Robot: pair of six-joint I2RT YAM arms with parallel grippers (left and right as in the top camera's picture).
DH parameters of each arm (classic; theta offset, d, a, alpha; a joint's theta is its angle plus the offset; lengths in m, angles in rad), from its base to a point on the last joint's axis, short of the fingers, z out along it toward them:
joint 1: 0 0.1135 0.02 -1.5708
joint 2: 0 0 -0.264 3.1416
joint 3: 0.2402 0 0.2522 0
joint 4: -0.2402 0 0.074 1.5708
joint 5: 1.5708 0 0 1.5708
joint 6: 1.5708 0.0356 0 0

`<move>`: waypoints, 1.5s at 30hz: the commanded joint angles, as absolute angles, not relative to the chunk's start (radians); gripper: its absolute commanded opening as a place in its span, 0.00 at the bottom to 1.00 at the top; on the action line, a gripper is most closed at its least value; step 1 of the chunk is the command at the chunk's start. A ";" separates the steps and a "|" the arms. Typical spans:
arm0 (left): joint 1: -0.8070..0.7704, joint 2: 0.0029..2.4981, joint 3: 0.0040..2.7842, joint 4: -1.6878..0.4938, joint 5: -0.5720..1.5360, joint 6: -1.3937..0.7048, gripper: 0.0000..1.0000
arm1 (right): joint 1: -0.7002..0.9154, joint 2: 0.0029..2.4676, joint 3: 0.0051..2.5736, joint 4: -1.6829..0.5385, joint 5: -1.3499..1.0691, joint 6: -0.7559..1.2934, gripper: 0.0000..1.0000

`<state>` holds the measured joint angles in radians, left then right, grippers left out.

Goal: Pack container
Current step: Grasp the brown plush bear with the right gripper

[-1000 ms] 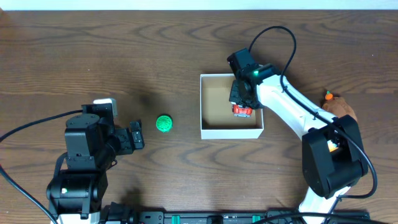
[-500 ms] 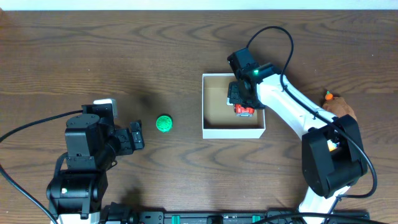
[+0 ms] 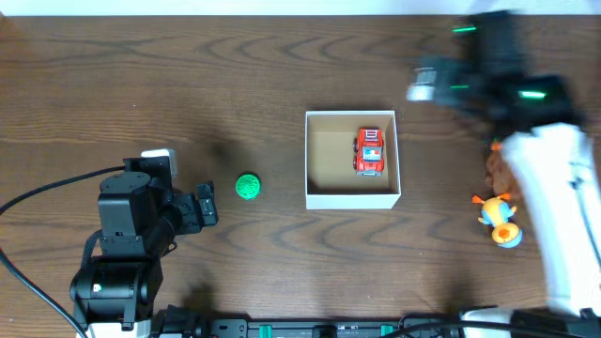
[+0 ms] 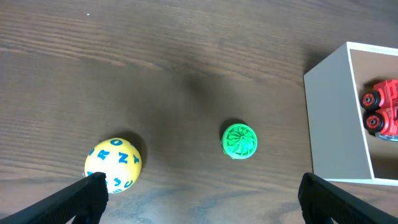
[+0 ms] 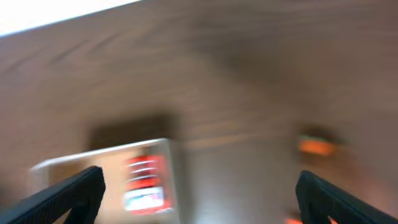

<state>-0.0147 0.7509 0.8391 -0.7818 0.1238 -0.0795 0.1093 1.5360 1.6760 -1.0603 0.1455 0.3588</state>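
Note:
The container (image 3: 352,199), a white-walled box with a tan inside, stands mid-table with a red toy truck (image 3: 369,151) lying in its right half. My right gripper (image 3: 427,83) is blurred, up and to the right of the box, open and empty. In the right wrist view the gripper (image 5: 199,193) stands wide open, with the container (image 5: 106,163) and truck (image 5: 144,183) smeared below. My left gripper (image 3: 208,205) sits open left of a green ball (image 3: 248,187). Through the left wrist view the gripper (image 4: 202,199) spans bare wood, with a yellow lettered ball (image 4: 113,164) by its left finger.
An orange and blue duck toy (image 3: 498,218) and a brown toy (image 3: 498,169) lie right of the container, under the right arm. The left wrist view also shows the green ball (image 4: 239,141) and the container's white wall (image 4: 329,118).
My right gripper opened, left the red truck in the container and swung up and to the right. The duck toy has come into view. The left arm has not moved.

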 commanded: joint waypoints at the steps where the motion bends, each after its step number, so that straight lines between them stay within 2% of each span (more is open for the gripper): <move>1: -0.010 0.750 0.862 -0.781 0.112 -0.088 0.98 | -0.068 1.573 1.645 -1.107 0.124 0.130 0.99; 5: -0.010 0.751 0.861 -0.781 0.112 -0.088 0.98 | -0.261 1.644 1.543 -1.092 0.029 -0.046 0.99; 8: -0.010 0.751 0.862 -0.781 0.112 -0.088 0.98 | -0.323 1.702 1.479 -1.070 0.017 -0.065 0.99; 16: -0.010 0.751 0.861 -0.781 0.112 -0.088 0.98 | -0.365 1.895 1.389 -1.001 0.026 -0.068 0.99; 17: -0.010 0.750 0.862 -0.781 0.112 -0.088 0.98 | -0.366 1.914 1.389 -1.000 0.026 -0.068 0.96; 19: -0.010 0.751 0.862 -0.781 0.112 -0.088 0.98 | -0.365 1.944 1.389 -1.000 0.025 -0.068 0.78; 21: -0.010 0.751 0.862 -0.781 0.112 -0.088 0.98 | -0.365 1.959 1.389 -1.005 0.025 -0.064 0.55; 24: -0.010 0.751 0.861 -0.781 0.112 -0.088 0.98 | -0.365 1.950 1.392 -1.013 0.025 -0.043 0.29; 29: -0.010 0.751 0.862 -0.781 0.112 -0.088 0.98 | -0.361 1.880 1.459 -1.079 0.025 -0.006 0.02; 35: -0.010 0.751 0.862 -0.781 0.112 -0.088 0.98 | -0.321 1.720 1.627 -1.158 -0.041 0.009 0.01; 38: -0.010 0.751 0.861 -0.781 0.112 -0.088 0.98 | -0.258 1.610 1.669 -1.154 -0.101 0.079 0.01; 45: -0.010 0.751 0.862 -0.782 0.112 -0.088 0.98 | 0.031 1.471 1.669 -1.131 -0.109 0.327 0.01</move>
<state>-0.0147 0.7509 0.8391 -0.7815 0.1238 -0.0792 -0.0734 1.4651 1.6722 -1.1362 -0.0799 0.1806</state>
